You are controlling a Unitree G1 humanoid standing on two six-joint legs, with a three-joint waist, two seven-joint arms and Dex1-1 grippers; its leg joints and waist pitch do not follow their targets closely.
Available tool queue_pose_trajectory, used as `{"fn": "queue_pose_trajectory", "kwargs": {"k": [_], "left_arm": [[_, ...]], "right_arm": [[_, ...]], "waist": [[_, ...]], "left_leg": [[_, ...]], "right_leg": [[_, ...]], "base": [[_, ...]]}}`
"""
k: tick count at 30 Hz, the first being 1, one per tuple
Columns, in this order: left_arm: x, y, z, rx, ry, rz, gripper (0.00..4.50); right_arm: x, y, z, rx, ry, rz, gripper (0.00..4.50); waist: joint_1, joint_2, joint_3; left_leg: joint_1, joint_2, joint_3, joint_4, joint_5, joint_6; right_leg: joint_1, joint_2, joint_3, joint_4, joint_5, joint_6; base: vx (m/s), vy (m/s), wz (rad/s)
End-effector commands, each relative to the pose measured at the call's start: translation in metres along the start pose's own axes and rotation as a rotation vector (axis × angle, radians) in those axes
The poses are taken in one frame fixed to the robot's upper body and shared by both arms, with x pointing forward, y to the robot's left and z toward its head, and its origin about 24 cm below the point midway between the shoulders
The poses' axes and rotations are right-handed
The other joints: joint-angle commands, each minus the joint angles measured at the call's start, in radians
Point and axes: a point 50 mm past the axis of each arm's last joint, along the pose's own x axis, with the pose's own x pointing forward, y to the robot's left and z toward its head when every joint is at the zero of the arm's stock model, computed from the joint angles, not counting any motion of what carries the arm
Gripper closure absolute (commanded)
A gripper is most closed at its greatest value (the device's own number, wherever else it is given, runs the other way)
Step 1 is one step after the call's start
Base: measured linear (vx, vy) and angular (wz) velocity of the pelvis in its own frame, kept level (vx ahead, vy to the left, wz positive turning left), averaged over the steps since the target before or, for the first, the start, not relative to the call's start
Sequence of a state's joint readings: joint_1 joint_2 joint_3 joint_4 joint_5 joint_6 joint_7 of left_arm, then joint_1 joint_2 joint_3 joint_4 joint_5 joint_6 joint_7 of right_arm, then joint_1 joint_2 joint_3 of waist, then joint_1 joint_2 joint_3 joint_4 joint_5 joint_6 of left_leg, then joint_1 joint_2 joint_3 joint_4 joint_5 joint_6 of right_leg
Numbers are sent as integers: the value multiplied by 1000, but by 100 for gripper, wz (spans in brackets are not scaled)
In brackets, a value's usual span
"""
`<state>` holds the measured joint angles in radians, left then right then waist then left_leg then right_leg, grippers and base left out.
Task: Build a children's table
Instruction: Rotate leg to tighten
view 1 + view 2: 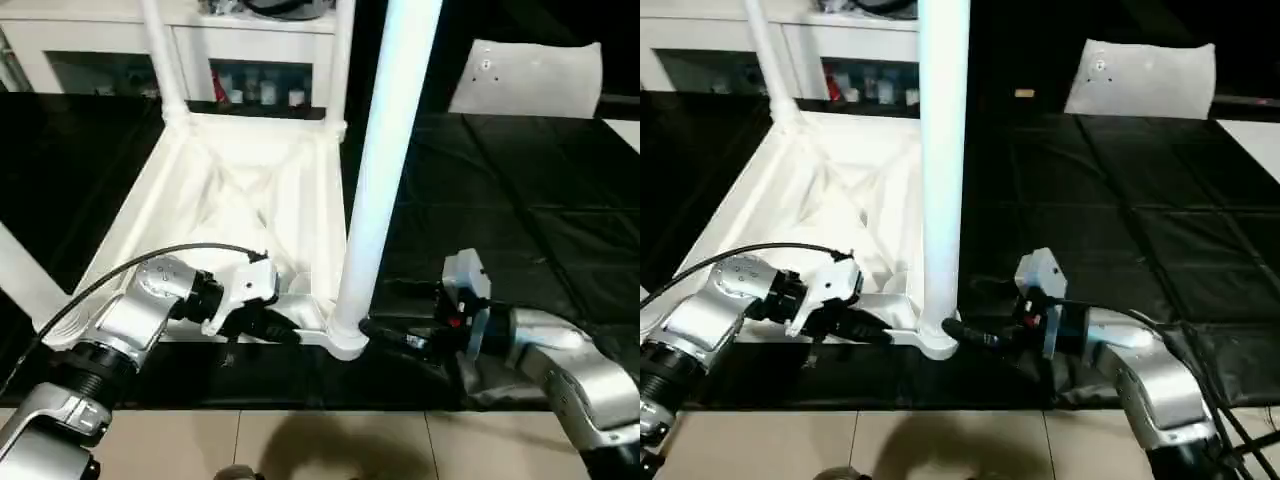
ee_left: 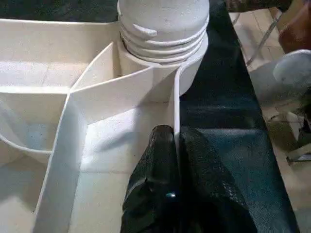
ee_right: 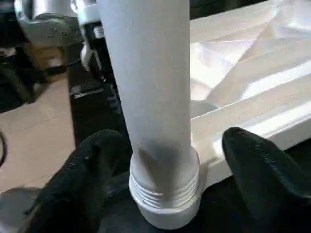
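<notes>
Now I count four legs upright: my left gripper (image 2: 177, 145) clamps the tabletop (image 1: 240, 190) rim, my right gripper (image 3: 167, 189) straddles the near leg (image 1: 385, 170), fingers apart.

One upturned children's table (image 1: 240, 190) lies here. I count four legs standing in its corner sockets: one at six o'clock (image 1: 385, 170), two at twelve (image 1: 160, 55) (image 1: 342, 60). The fourth leg stands at nine. Two robot hands, left (image 1: 262, 322) and right (image 1: 400, 335). One flat white panel (image 1: 530, 75) at two o'clock.
</notes>
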<state>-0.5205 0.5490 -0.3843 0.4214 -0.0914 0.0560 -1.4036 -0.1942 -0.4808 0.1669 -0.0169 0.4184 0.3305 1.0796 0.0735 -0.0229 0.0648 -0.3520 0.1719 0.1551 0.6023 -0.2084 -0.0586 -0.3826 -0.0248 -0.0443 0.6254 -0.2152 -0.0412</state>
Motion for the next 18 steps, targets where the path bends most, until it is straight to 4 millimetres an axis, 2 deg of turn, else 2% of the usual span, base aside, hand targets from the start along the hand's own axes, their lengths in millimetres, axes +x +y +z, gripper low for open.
{"fn": "queue_pose_trajectory", "kwargs": {"k": [1,4,6,18], "left_arm": [[6,-2,14,95,-13,-88,450],[6,-3,13,113,11,-109,450],[6,-3,13,123,19,-126,450],[14,2,17,172,72,-173,450]], "right_arm": [[2,-4,3,-29,27,62,107],[4,-8,3,-35,44,97,147],[5,-10,3,-42,49,120,156],[16,-11,-2,-53,94,229,250]], "waist": [[2,-8,-68],[12,-6,-67],[15,-5,-67],[25,-5,-70]], "left_leg": [[-1,59,-10,-62,-54,64],[3,61,-8,-63,-54,63],[4,61,-7,-63,-60,60],[3,61,-7,-62,-54,54]], "right_leg": [[58,-117,58,-69,-62,-208],[54,-117,58,-71,-81,-203],[52,-117,58,-70,-89,-203],[55,-117,56,-68,-73,-202]], "base": [[0,0,0],[0,0,0],[0,0,0],[0,0,0]]}}
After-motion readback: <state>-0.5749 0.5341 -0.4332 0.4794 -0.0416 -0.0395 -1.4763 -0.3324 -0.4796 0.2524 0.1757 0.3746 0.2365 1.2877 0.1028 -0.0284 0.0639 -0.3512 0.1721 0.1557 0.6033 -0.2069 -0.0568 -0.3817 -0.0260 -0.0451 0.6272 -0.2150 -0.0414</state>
